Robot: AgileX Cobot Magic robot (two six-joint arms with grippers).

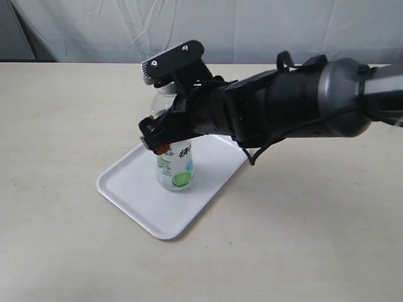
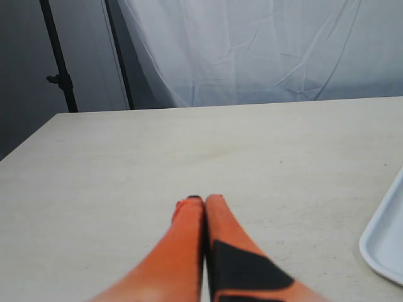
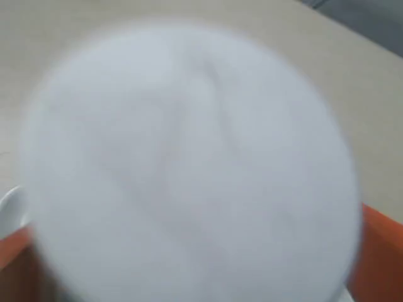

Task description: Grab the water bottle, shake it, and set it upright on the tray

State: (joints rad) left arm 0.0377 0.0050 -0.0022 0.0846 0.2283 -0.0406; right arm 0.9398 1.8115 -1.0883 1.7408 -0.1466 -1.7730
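The water bottle [image 1: 177, 167] stands upright on the white tray [image 1: 135, 189], its lime label facing the exterior camera. My right gripper [image 1: 162, 143] reaches across from the right and is open around the bottle's upper part, just above the label. In the right wrist view the blurred white cap [image 3: 189, 157] fills nearly the whole picture, with orange fingers [image 3: 380, 248] showing at the sides. My left gripper [image 2: 204, 200] is shut with nothing in it, high over bare tabletop. One rim of the tray [image 2: 385, 246] shows in the left wrist view.
The beige table [image 1: 302, 239] stretches wide around the tray. A white cloth backdrop [image 1: 252, 25] hangs behind the table. A dark stand [image 2: 60, 63] is beyond the table's far corner in the left wrist view.
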